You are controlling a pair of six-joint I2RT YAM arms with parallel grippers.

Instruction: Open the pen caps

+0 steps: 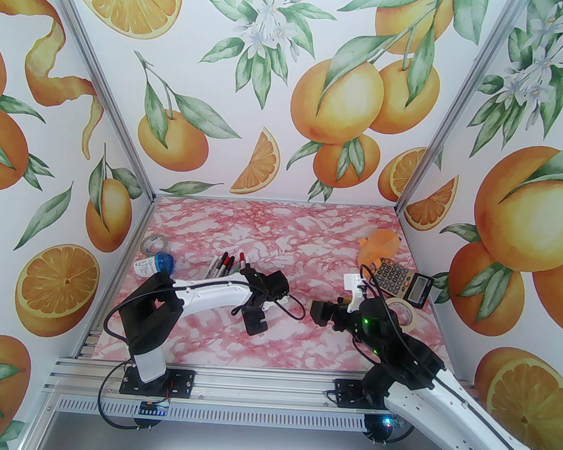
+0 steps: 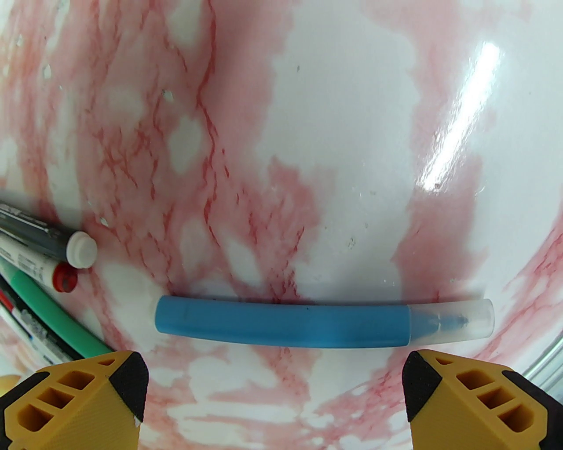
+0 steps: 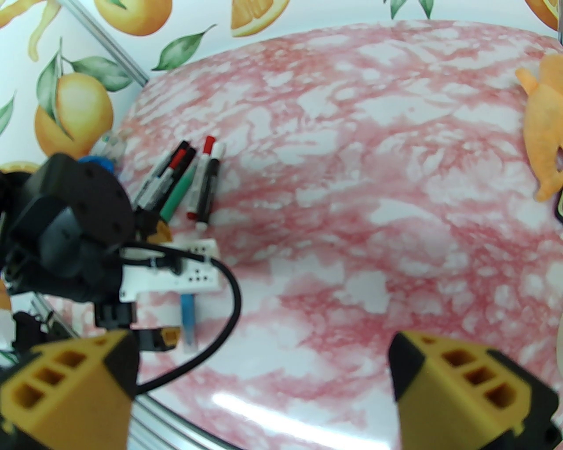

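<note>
Left gripper (image 2: 275, 382) hovers wide open and empty by a blue pen (image 2: 281, 321) lying on the pink marble table (image 2: 352, 110), clear cap (image 2: 453, 323) on. Right gripper (image 3: 264, 373), likewise open and empty, waits nearby. Likely next: clamp the barrel, then pull the cap.

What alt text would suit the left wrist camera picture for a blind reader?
A blue plastic pen with a clear cap lies crosswise on a glossy pink-marbled table, just beyond the left gripper's open yellow fingers. Ends of other pens cluster at the left edge.
</note>
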